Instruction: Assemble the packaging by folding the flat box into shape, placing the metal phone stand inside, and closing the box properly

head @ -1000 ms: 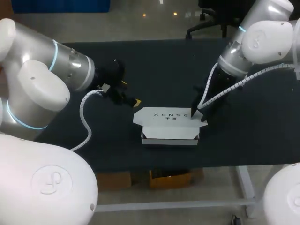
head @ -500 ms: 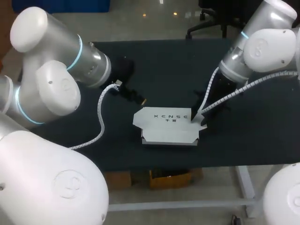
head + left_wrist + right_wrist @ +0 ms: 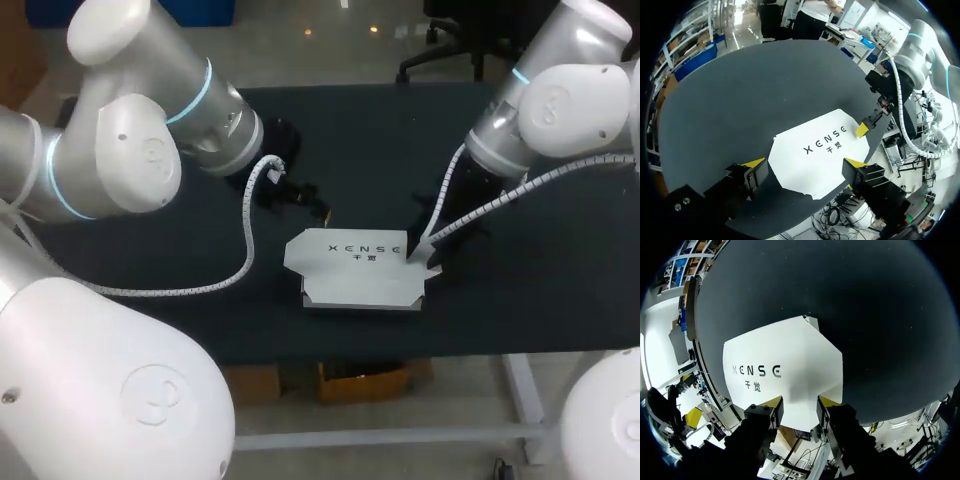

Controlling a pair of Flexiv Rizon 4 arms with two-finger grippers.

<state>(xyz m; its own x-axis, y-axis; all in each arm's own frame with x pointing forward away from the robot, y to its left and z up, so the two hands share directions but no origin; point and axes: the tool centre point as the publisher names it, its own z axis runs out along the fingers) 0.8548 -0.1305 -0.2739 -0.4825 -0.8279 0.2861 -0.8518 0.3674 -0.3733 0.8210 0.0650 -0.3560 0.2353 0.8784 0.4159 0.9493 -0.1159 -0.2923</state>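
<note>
White, the one box (image 3: pixel 362 268) sat on the desk (image 3: pixel 380 150). The left end effector (image 3: pixel 318 206) hung wide open at its 11 o'clock, apart; the right end effector (image 3: pixel 418 250), narrowly parted, touched its 3 o'clock edge.

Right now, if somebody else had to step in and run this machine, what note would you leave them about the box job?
Left pincer: open, empty, hovering off the back left corner of the box, apart from it.
Right pincer: open, tips at the right edge of the lid.
White box: folded into shape, near the front of the black table, lid laid flat on top.
Phone stand: not visible. It may be inside, but I cannot confirm that.
Left to do: the lid's corner ears seem to stick out, so tucking them in and closing fully probably remains.
</note>
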